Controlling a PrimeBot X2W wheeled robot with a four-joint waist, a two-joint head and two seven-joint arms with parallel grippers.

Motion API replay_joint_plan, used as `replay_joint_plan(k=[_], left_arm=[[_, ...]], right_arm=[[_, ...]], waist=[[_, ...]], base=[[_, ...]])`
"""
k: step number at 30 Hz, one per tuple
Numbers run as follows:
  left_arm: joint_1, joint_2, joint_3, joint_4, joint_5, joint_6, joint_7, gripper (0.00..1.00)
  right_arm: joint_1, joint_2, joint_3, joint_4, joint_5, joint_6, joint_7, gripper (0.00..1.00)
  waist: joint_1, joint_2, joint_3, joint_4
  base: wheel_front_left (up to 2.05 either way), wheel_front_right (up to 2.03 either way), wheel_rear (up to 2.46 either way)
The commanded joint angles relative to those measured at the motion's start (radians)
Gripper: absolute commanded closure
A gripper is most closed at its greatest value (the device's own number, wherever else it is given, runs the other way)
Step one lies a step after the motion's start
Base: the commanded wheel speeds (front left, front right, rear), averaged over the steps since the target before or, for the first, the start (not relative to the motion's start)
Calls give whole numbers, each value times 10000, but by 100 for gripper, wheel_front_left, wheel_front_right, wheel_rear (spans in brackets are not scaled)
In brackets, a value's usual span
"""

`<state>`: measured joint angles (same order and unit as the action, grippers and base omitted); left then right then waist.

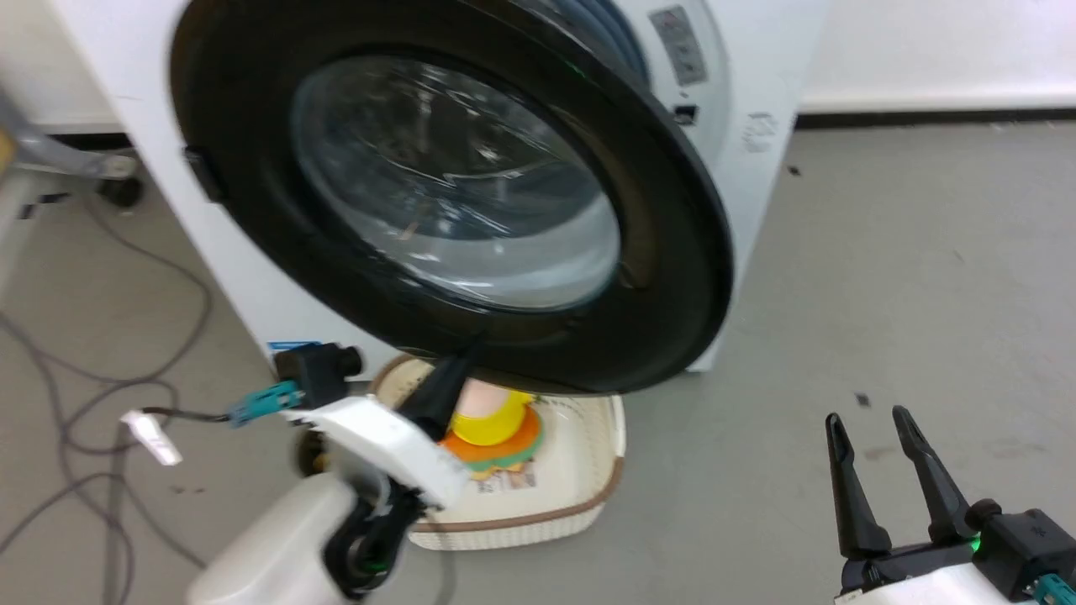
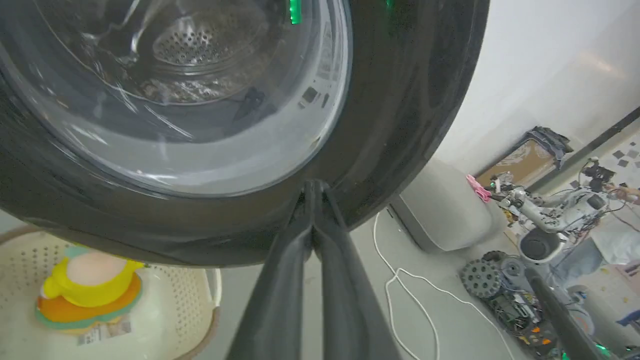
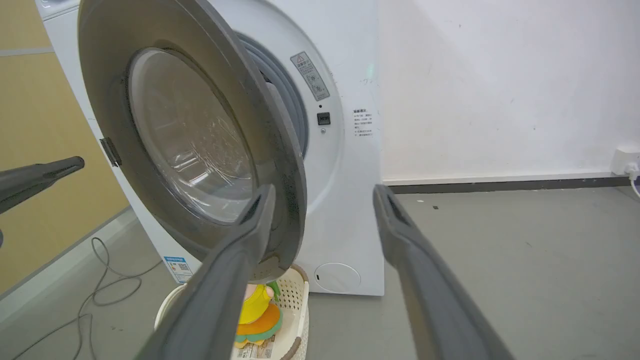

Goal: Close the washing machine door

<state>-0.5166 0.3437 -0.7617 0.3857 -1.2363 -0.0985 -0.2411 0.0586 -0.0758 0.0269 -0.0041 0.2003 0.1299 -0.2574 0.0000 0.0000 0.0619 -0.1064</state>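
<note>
The washing machine door (image 1: 454, 185) stands partly open, its black rim and clear glass bowl swung out from the white washing machine (image 1: 756, 92). My left gripper (image 1: 469, 349) is shut, its tips pressed together in front of the door's lower rim (image 2: 350, 200); in the left wrist view the fingertips (image 2: 314, 190) only overlap that rim with nothing between them. My right gripper (image 1: 870, 424) is open low at the right, apart from the door. In the right wrist view the door (image 3: 200, 140) stands at an angle before the grey gasket (image 3: 290, 95), and my right gripper (image 3: 324, 192) frames its edge.
A cream perforated basket (image 1: 588, 496) with a brown rim sits on the floor under the door, holding a yellow and orange toy (image 1: 492, 420). Grey cables (image 1: 101, 395) lie on the floor at the left. A white cable (image 2: 400, 280) and robot parts (image 2: 540, 220) lie beyond.
</note>
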Motion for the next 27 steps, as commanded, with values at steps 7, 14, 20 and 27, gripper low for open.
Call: replay_joint_plan(k=[7,14,20,27], left_arm=[[1978,662,2828,-2543,4411,1842,-202,100],[4442,-157,4798,-4290,7233,2295,-204,100],[5433,-734,5051,-4280,8189,2014,-205,78],[6004,-1399,5267,-4050,9402,1851,-206,0]], right_arm=[[292,-178,59,-193,-14,8,-44,0],[363,-200,102,-211,-15,8,-44,0],[408,-227,182,-111,12,8,-44,0],[463,-218,257,22,51,8,-44,0]], waist=[[0,0,-586,1049],[0,0,-674,1437],[0,0,-730,1545],[0,0,-743,1613]], base=[[0,0,0],[0,0,0],[0,0,0],[0,0,0]])
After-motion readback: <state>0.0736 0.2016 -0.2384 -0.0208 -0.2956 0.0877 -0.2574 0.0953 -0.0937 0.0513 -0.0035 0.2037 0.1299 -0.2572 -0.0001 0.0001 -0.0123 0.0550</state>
